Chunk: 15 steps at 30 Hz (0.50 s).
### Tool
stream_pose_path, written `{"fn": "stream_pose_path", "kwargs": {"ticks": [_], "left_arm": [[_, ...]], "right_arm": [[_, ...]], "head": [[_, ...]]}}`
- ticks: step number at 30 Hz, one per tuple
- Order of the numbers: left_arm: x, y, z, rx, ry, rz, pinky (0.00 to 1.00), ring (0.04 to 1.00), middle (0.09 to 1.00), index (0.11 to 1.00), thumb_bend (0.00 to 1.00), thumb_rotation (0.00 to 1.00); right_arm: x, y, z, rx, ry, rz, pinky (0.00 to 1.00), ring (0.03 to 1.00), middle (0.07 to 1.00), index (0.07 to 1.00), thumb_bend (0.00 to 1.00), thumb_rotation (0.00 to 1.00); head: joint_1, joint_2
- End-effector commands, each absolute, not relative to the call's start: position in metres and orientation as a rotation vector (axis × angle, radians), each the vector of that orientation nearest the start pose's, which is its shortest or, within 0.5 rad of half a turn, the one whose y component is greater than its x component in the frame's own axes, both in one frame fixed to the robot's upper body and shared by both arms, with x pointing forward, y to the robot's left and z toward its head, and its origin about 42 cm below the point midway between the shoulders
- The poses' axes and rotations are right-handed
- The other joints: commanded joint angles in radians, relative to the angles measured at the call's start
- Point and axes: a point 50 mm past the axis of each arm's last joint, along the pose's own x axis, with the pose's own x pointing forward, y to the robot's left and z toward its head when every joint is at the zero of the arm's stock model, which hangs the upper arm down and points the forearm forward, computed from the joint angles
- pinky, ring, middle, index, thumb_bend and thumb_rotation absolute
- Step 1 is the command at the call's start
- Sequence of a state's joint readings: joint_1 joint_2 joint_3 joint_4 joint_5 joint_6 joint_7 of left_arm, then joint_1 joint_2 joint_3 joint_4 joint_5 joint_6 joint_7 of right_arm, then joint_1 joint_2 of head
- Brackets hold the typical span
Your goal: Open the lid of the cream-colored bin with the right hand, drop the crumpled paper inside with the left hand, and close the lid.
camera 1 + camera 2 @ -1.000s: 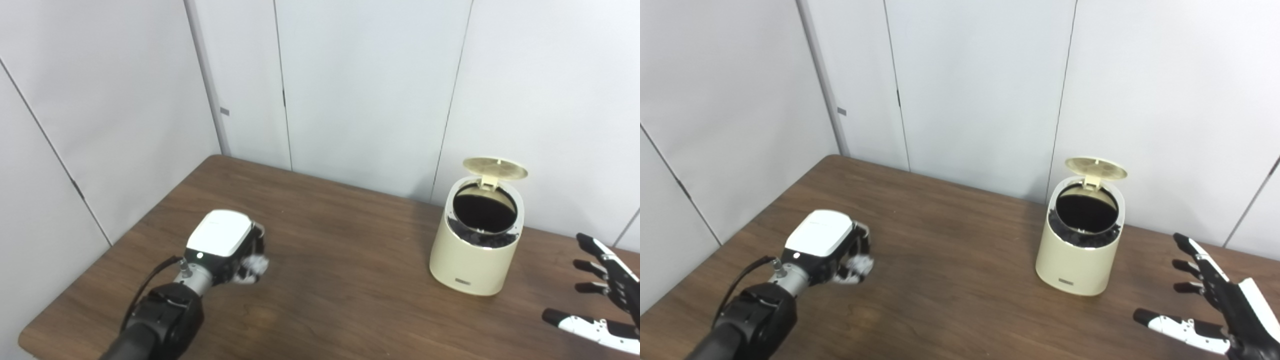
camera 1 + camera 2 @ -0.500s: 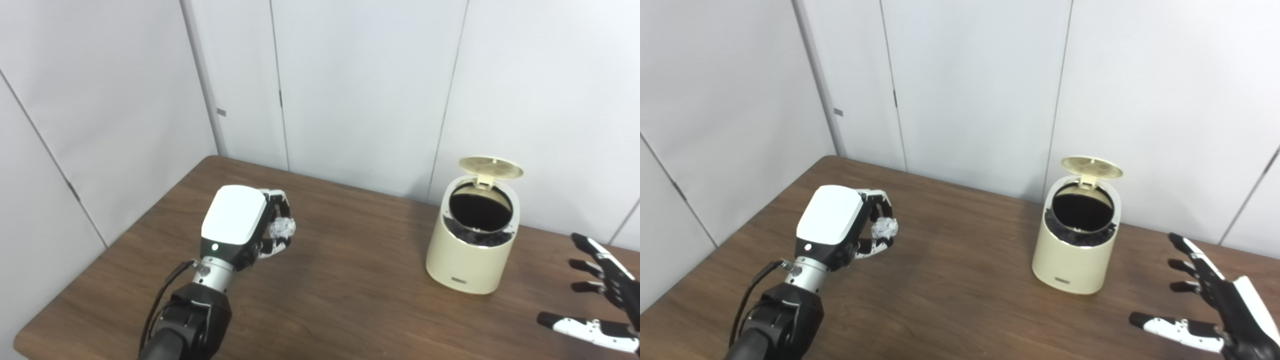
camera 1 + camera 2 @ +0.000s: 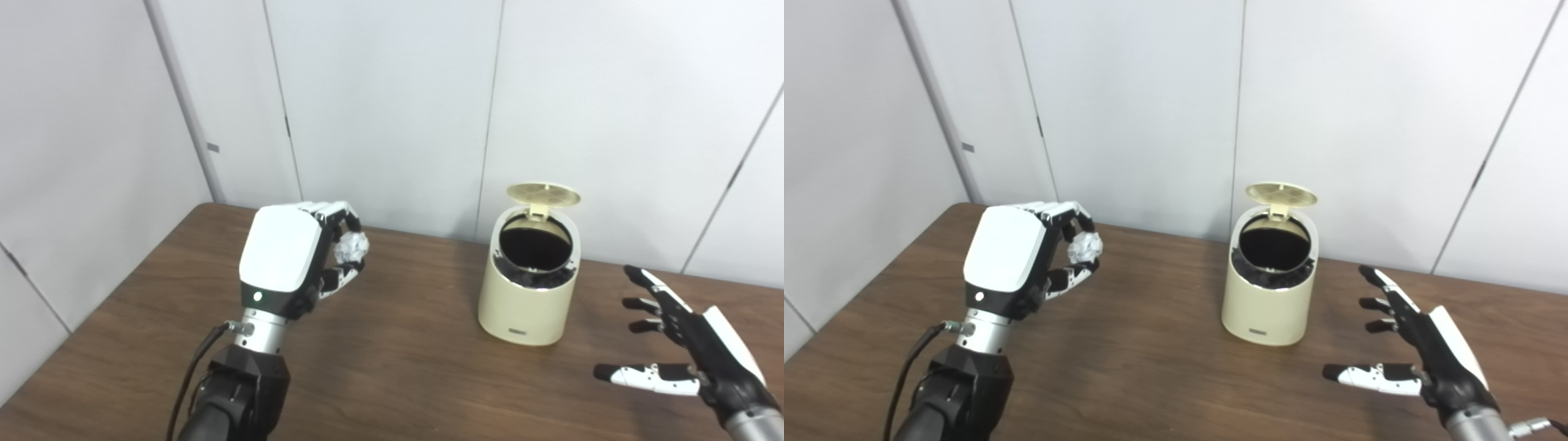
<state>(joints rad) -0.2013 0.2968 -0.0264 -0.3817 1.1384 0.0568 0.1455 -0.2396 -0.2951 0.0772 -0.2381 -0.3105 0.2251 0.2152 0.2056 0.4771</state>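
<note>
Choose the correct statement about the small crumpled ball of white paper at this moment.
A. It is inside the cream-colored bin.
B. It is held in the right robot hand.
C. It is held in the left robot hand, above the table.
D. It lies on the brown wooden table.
C: the small crumpled ball of white paper sits between the fingers of the left robot hand, raised off the brown wooden table.

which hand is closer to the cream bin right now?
Right, by a small margin. The right hand is open, low and just right of the cream bin. The left hand holds the crumpled paper farther off on its left.
</note>
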Motion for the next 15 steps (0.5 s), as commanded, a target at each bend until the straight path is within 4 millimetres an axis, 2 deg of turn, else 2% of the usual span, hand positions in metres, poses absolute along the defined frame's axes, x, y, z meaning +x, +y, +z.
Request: {"fn": "stream_pose_path", "kwargs": {"ticks": [1, 4, 6, 8, 15], "left_arm": [[0.316, 0.254, 0.289, 1.320, -0.754, 0.443, 0.27, 0.363, 0.467, 0.488, 0.53, 0.00], [0.323, 0.244, 0.292, 1.288, -0.780, 0.438, 0.24, 0.327, 0.471, 0.484, 0.53, 0.00], [0.329, 0.236, 0.295, 1.258, -0.805, 0.429, 0.24, 0.340, 0.473, 0.484, 0.53, 0.00], [0.336, 0.226, 0.298, 1.222, -0.826, 0.421, 0.23, 0.347, 0.426, 0.518, 0.52, 0.00], [0.359, 0.191, 0.307, 1.162, -0.887, 0.384, 0.25, 0.340, 0.413, 0.525, 0.52, 0.00]], "right_arm": [[0.345, -0.245, 0.234, -0.626, -0.304, 0.188, 0.69, 0.832, 0.943, 0.912, 0.74, 0.18], [0.346, -0.243, 0.228, -0.625, -0.309, 0.191, 0.68, 0.834, 0.938, 0.907, 0.74, 0.18], [0.347, -0.241, 0.225, -0.625, -0.304, 0.189, 0.68, 0.839, 0.937, 0.906, 0.74, 0.19], [0.348, -0.239, 0.223, -0.631, -0.304, 0.187, 0.67, 0.842, 0.938, 0.905, 0.74, 0.20], [0.349, -0.232, 0.218, -0.631, -0.306, 0.187, 0.67, 0.845, 0.938, 0.905, 0.74, 0.21]], "head": [[-0.010, -0.005], [-0.036, -0.016], [-0.057, -0.020], [-0.086, -0.028], [-0.135, -0.043]]}}
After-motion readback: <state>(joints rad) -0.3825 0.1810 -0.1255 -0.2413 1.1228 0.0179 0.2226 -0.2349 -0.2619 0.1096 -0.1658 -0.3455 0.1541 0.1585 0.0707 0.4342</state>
